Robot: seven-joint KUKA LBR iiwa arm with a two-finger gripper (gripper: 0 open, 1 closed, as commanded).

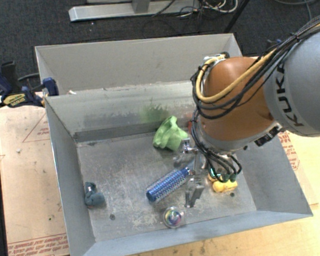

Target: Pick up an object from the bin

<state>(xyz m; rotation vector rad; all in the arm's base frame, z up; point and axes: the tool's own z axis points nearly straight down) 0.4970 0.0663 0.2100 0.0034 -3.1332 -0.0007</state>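
Observation:
My gripper (186, 179) hangs low over the bin's floor, right of centre, under the orange wrist cover. It is open, one fingertip (190, 200) toward the front and the other toward the back. Between the two lies the right end of a blue ribbed cylinder (166, 184), which rests slantwise on the floor; the fingers stand apart from it. A crumpled light-green thing (169, 132) lies just behind the gripper. A small yellow thing (224, 185) sits to its right, partly hidden by cables. A shiny little ball (172, 216) rests near the front wall.
A grey-blue lump (93, 196) lies alone by the left wall. The arm and its orange cover overhang the bin's right half. Bare floor stretches between the lump and the blue cylinder.

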